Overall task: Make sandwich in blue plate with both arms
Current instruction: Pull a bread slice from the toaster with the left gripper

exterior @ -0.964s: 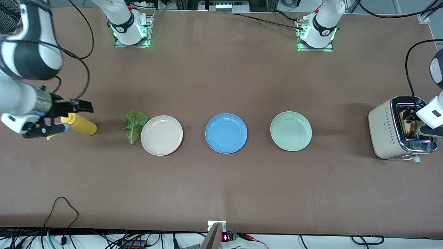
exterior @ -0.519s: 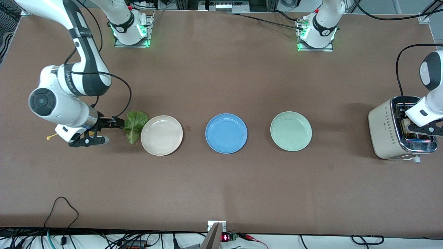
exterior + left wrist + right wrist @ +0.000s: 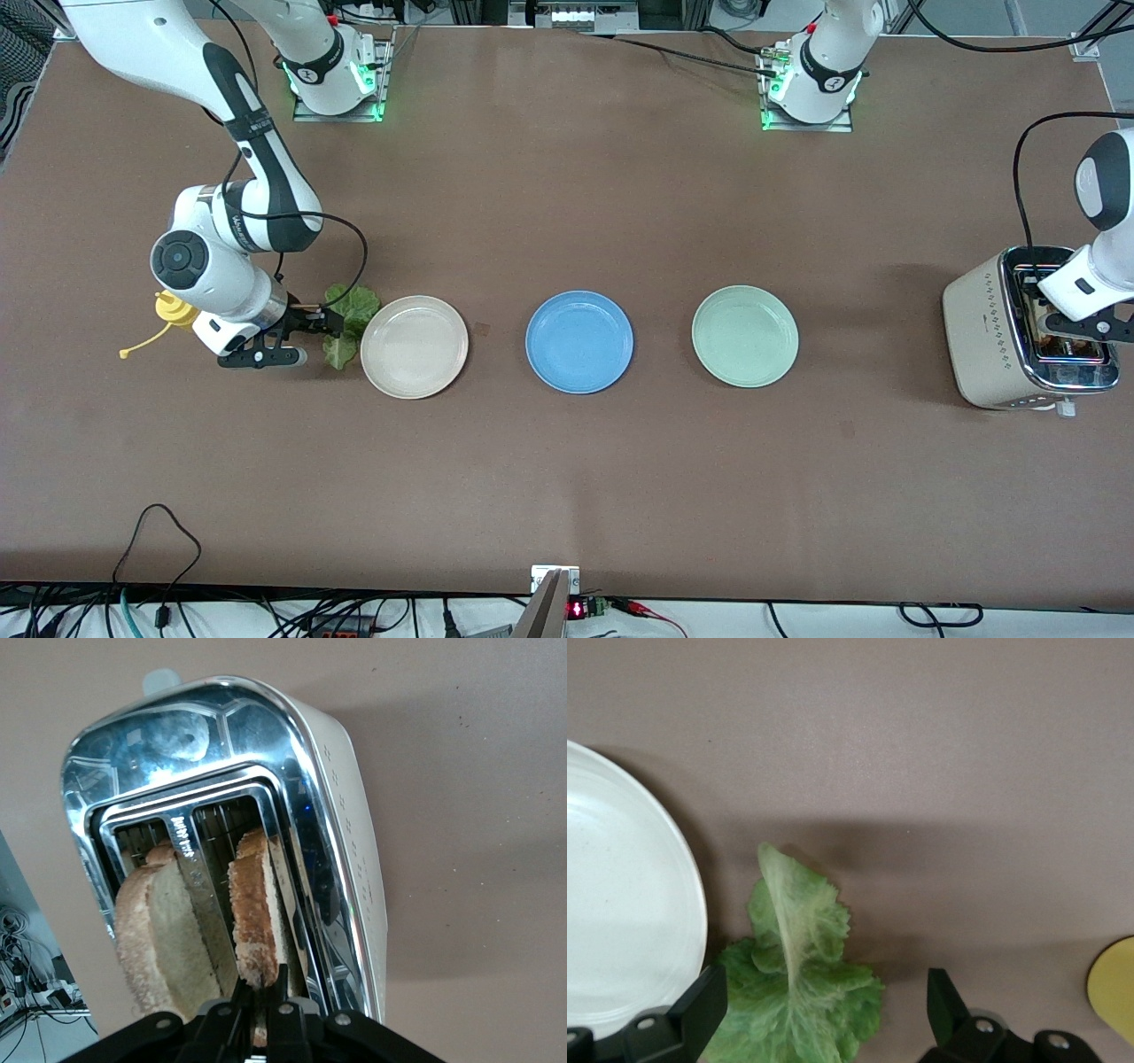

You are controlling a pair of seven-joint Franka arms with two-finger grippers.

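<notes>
Landmark: blue plate point(image 3: 579, 341), bare, mid-table, between the cream plate point(image 3: 414, 346) and the mint plate point(image 3: 745, 336).
My right gripper point(image 3: 312, 339): over the lettuce leaf point(image 3: 799, 999) just beside the cream plate, toward the right arm's end from the blue plate; fingers point(image 3: 702, 1010) spread wide on either side of the leaf.
My left gripper point(image 3: 262, 1005): above the toaster point(image 3: 1010, 330), toward the left arm's end, well apart from the blue plate; fingers pinched on one toast slice point(image 3: 255, 908).
Second slice point(image 3: 158, 935): in the neighbouring slot.
Yellow bottle point(image 3: 174, 308): at the right arm's end.
</notes>
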